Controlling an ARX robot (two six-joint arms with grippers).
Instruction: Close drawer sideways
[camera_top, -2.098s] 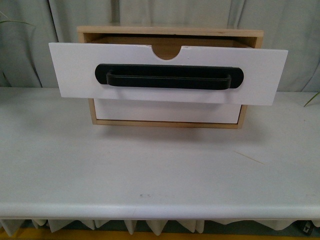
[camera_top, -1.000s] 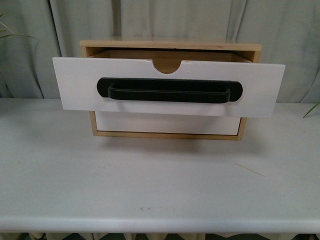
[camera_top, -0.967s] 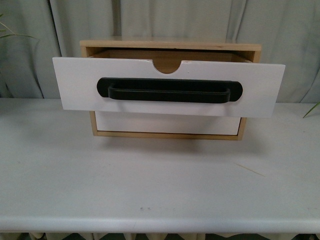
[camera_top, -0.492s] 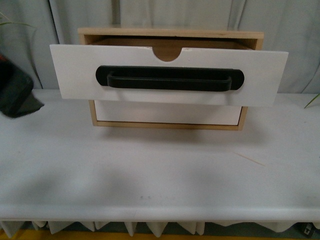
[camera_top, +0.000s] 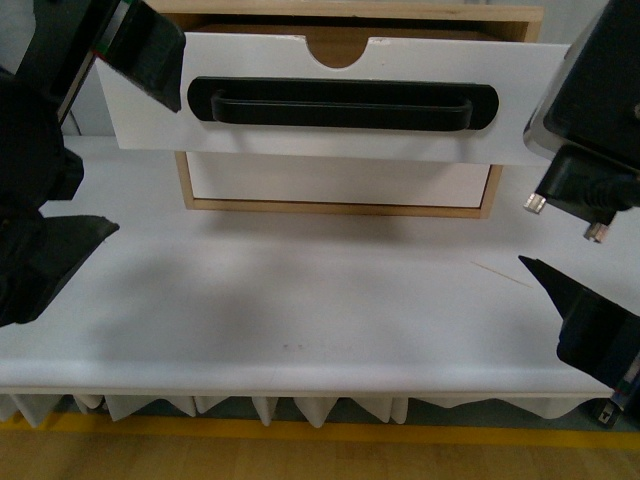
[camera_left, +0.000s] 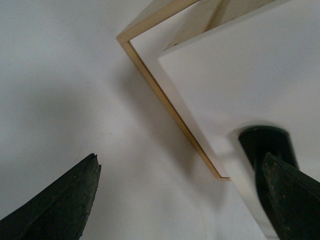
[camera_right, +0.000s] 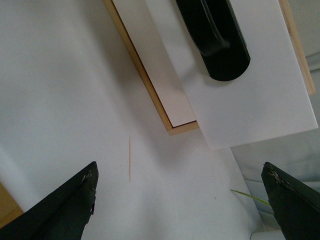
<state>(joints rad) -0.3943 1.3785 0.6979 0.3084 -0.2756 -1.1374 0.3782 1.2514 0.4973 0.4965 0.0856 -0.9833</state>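
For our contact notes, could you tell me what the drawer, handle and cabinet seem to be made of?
Drawer: smooth matte white front, probably painted or laminated board. Handle: black with a slight sheen; plastic or coated metal, unclear which. Cabinet: pale tan, unpainted-looking edges, likely wood or plywood.

The drawer (camera_top: 330, 140) had a plain white front, and its handle (camera_top: 342, 104) was glossy black. The cabinet (camera_top: 340, 207) was light wood. The table (camera_top: 300, 300) was plain white. The left gripper (camera_left: 181, 156) and the right gripper (camera_right: 180, 165) were black.
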